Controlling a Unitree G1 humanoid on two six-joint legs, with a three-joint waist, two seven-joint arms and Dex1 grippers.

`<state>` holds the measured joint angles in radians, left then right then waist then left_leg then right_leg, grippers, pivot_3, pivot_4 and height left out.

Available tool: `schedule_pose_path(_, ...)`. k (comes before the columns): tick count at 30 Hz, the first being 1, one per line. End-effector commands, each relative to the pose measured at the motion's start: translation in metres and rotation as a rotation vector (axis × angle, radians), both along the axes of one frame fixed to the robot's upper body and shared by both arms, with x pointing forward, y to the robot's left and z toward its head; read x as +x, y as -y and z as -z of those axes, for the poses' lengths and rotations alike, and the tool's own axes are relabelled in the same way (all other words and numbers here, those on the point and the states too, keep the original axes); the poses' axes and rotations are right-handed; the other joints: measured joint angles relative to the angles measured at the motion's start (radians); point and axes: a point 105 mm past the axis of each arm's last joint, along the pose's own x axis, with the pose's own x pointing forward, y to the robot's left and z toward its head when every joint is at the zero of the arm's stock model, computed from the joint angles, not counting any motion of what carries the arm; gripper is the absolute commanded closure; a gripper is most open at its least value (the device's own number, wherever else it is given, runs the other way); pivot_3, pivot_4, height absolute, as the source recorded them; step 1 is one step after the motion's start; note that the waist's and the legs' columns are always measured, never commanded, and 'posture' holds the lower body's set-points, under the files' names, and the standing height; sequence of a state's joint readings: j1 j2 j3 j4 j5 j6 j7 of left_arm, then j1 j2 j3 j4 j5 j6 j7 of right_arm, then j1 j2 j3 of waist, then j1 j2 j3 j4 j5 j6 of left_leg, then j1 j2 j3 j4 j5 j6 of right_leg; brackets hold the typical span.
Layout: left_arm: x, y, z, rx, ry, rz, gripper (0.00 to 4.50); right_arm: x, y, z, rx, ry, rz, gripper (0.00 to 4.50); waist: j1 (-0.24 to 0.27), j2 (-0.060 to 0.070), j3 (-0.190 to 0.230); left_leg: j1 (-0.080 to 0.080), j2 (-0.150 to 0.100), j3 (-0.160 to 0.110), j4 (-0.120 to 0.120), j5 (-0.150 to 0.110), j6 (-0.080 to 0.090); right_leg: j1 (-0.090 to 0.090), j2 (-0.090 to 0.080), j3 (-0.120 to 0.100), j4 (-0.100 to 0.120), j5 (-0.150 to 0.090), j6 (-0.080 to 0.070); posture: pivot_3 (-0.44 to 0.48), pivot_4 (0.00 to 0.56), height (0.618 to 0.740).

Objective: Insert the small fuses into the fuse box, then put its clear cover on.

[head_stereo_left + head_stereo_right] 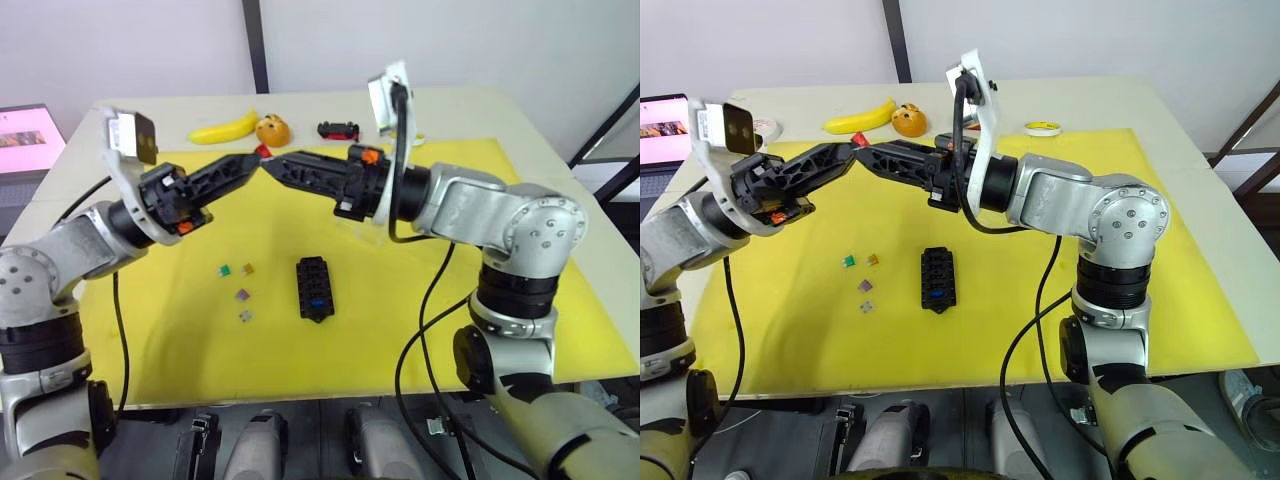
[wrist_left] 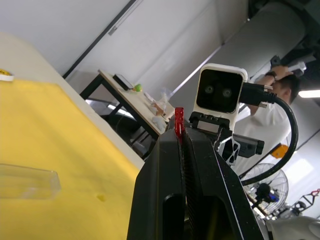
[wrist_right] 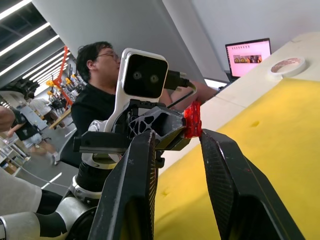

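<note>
- Nearest the robot, the black fuse box [image 1: 313, 288] lies flat on the yellow mat [image 1: 520, 300] that covers the worktop [image 1: 520, 120]. One blue fuse [image 1: 316, 301] sits in a slot close to its near end.
- Just to the left of the fuse box four loose fuses rest on the mat, apart from it: a green one [image 1: 224, 270] and an amber one [image 1: 247, 269] side by side, then a purple one [image 1: 241, 295], and a pale one [image 1: 245, 315] closest to the robot.
- Farther back, both arms are raised above the mat and their tips meet over its far-left part.
- The left pincer [image 1: 253, 162] has its fingers pressed together on a red fuse [image 2: 178, 121]; in the left wrist view the fuse stands up out of the fingertips.
- The right pincer [image 3: 195, 134] is spread, its two fingers apart on either side of that red fuse, one fingertip just beside it; whether it touches, I cannot tell.
- The clear cover [image 2: 27, 182] lies flat on the mat under the right forearm, well apart from the fuse box.
- Beyond the mat, on the bare worktop, lie a banana [image 1: 226, 129] with an orange fruit [image 1: 273, 130] just beside it, a black-and-red toy car [image 1: 338, 130], and a roll of tape [image 1: 1043, 128] toward the right.
- Off the worktop's far-left corner stands a laptop [image 1: 662, 118] with a lit screen.
- In the right wrist view a person [image 3: 97, 95] in a dark top is behind the left arm.
</note>
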<state>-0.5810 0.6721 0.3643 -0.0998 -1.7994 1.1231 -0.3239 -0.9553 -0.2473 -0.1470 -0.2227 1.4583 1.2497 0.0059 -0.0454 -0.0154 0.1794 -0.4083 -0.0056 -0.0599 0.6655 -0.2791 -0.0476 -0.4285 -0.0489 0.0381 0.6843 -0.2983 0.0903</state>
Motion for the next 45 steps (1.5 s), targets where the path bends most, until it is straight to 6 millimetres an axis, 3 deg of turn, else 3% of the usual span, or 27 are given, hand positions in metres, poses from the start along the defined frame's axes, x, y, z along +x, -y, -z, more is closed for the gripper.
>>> schedule_pose_path(1,-0.0071,0.0025,-0.0052,0.007,0.035,0.021,4.50,-0.0052,0.0001,-0.0096,0.034,0.027,-0.019,3.02,0.000,0.000,0.000,0.000,0.000,0.000,0.000,0.000,0.000,0.000,0.000,0.000,0.000,0.000,0.000,0.000,0.150,0.740)
schedule_pose_path(37,-0.0071,0.0041,-0.0071,0.000,0.049,0.018,4.50,-0.0056,-0.0015,-0.0062,0.014,0.015,-0.028,3.02,0.000,0.000,0.000,0.000,0.000,0.000,0.000,0.000,0.000,0.000,0.000,0.000,-0.001,0.000,0.000,0.000,0.150,0.740)
schedule_pose_path(41,-0.0074,0.0044,-0.0070,0.000,0.050,0.017,4.50,-0.0059,-0.0016,-0.0061,0.014,0.016,-0.030,4.23,0.001,0.000,0.000,0.000,0.000,0.000,0.000,0.000,0.000,0.000,0.000,0.000,-0.001,0.000,0.000,0.000,0.150,0.740)
schedule_pose_path(45,-0.0074,0.0042,-0.0077,-0.002,0.052,0.013,4.50,-0.0062,-0.0016,-0.0057,0.012,0.016,-0.032,4.39,0.001,0.000,0.000,0.000,0.001,0.000,0.000,0.000,0.000,0.000,0.001,0.000,-0.001,0.000,0.000,0.000,0.150,0.740)
